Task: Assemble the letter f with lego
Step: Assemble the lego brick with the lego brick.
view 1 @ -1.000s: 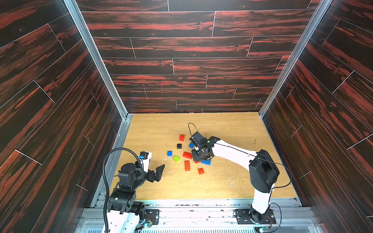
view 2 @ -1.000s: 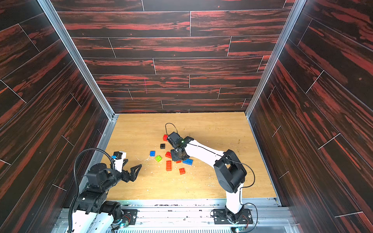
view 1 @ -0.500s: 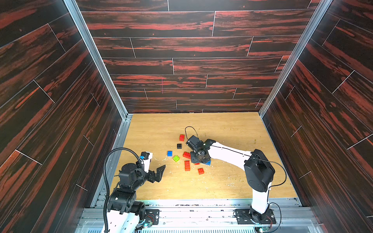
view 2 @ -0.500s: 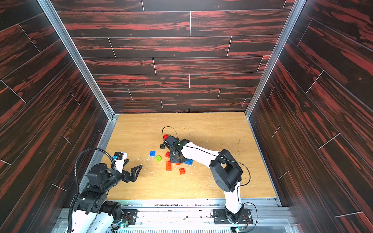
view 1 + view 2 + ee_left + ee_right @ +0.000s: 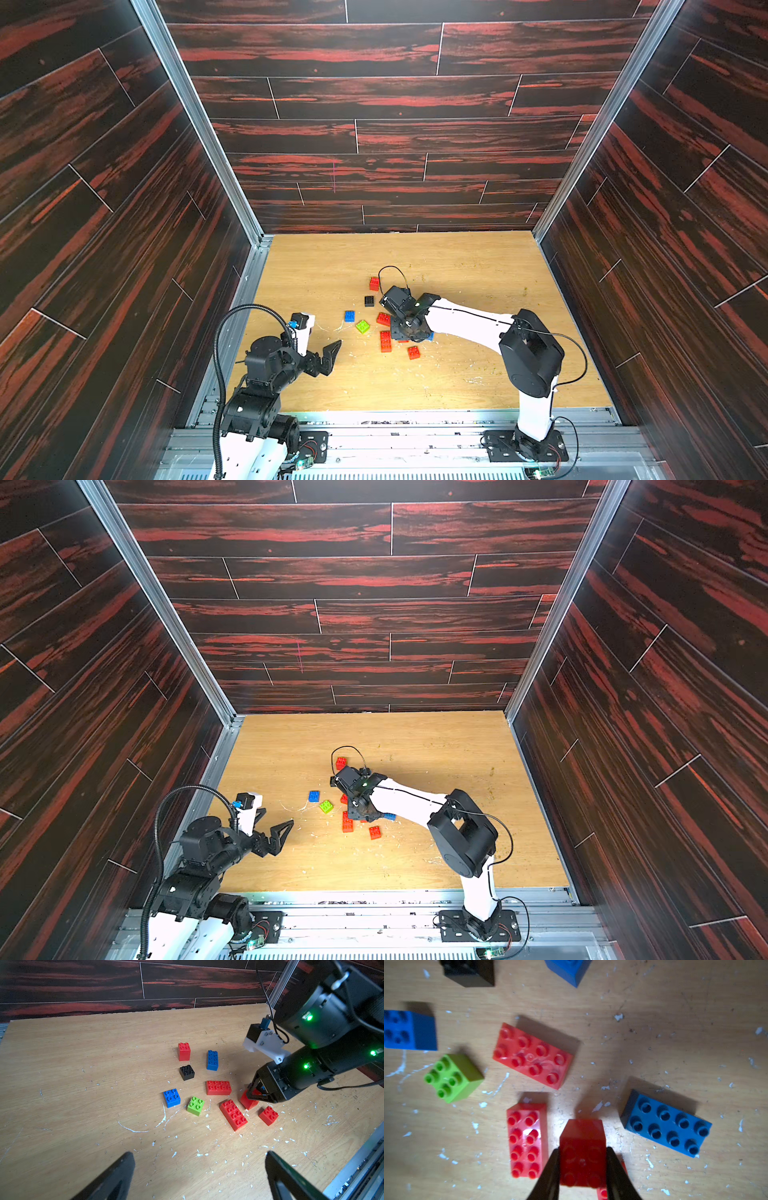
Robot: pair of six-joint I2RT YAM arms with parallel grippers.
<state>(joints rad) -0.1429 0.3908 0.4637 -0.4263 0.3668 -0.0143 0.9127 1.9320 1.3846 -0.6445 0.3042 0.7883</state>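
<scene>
- The right claw [image 5: 582, 1149] is clamped on a small red brick [image 5: 582, 1132], which hangs tilted, low over the table [image 5: 457, 374].
- That brick is in the middle of the cluster, just beside a long red brick [image 5: 526, 1139] and near a long blue brick [image 5: 666, 1126].
- A second long red brick [image 5: 532, 1055], a green brick [image 5: 453, 1077], a black brick [image 5: 187, 1072] and a blue square brick [image 5: 171, 1097] lie apart from one another on the table.
- The left claw [image 5: 199, 1153] stands wide apart and empty, well apart from the bricks.
</scene>
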